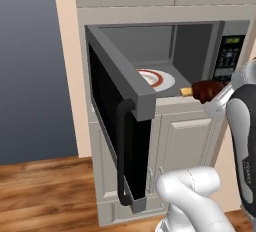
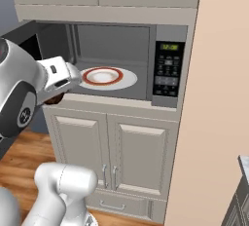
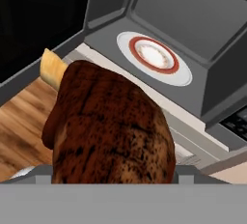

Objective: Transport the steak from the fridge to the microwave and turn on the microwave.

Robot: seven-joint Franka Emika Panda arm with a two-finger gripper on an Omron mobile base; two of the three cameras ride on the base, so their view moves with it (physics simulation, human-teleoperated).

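The steak (image 1: 206,90) is a dark reddish-brown lump held in the air just in front of the open microwave (image 1: 229,58), at the level of its floor. My gripper (image 1: 214,95) is shut on the steak from the right side of the opening. In the hand view the steak (image 3: 113,131) sits close between the fingers, with a tan piece (image 3: 52,66) at its far end. In the right base view the steak (image 2: 52,98) peeks out under the white hand. The microwave door (image 1: 120,91) is swung wide to the left. The fridge is out of view.
A white plate with a red ring (image 1: 157,78) (image 2: 104,77) (image 3: 154,56) lies on the microwave floor. The button panel with its green display (image 2: 168,69) is on the right. Cream cabinets (image 2: 112,147) stand below, and a beige wall (image 2: 219,98) rises at the right.
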